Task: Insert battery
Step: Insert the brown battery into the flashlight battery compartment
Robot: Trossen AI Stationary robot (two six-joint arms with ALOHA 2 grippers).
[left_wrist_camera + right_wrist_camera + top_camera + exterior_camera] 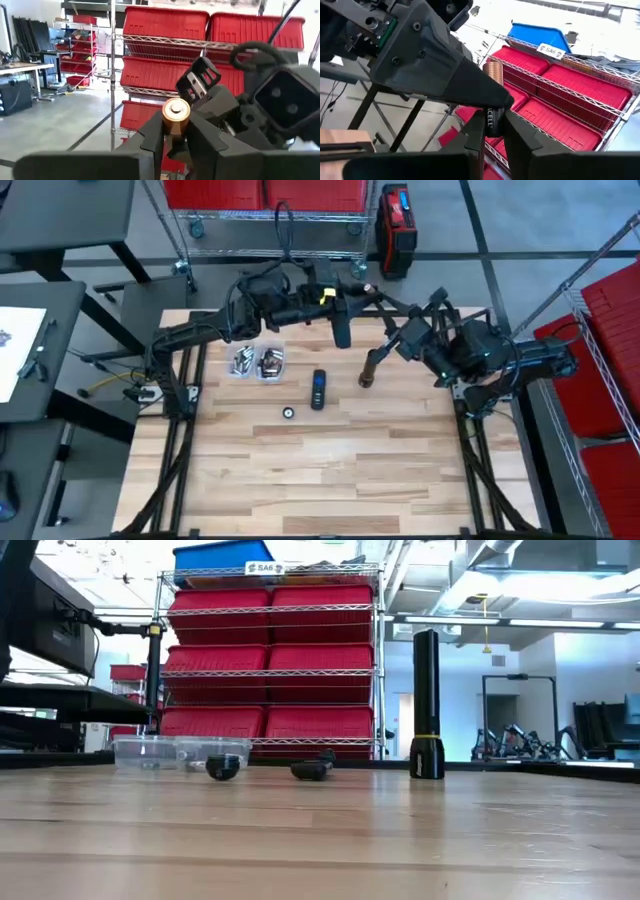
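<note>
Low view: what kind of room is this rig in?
Probably a robotics lab or workshop with parts storage. Behind the wooden table stands a wire shelving rack packed with red storage bins, one blue bin on top, and exposed ceiling ducting overhead.

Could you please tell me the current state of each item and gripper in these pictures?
battery: raised in the air, held by both grippers.
left gripper: shut on the battery.
right gripper: shut on the battery.
flashlight: standing upright on the table, not held.
round cap: lying loose on the table.
clear containers: open-topped, with small parts inside.
</note>
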